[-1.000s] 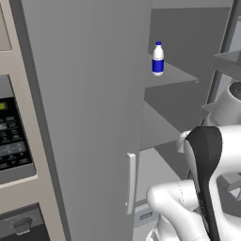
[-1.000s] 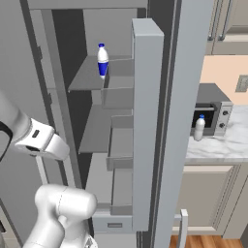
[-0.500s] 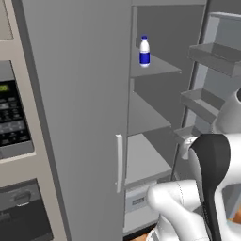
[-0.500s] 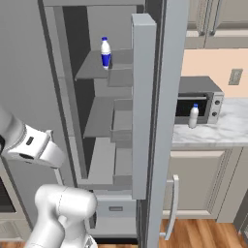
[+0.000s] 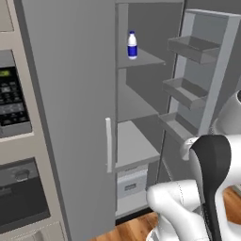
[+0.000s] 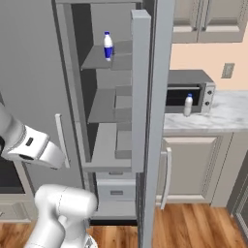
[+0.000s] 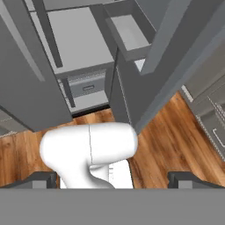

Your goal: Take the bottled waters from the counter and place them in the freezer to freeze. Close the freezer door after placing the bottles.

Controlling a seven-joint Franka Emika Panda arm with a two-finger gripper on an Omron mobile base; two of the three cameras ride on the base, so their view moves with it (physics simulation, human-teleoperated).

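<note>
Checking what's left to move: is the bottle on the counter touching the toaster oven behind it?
Cannot tell. In the right base view the bottle stands on the marble counter, overlapping the toaster oven front, so any gap is hidden.

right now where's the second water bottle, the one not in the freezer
In the right base view the bottle stands on the counter right of the open freezer, just in front of the toaster oven.

Arm (image 5: 179, 207) is glossy white w/ rounded, tubular links. One link (image 5: 209, 164) carries a black tapered cover, smooth, no markings. Gripper (image 7: 112, 179) has two small dark grey finger tips (image 7: 39, 179), blocky.
</note>
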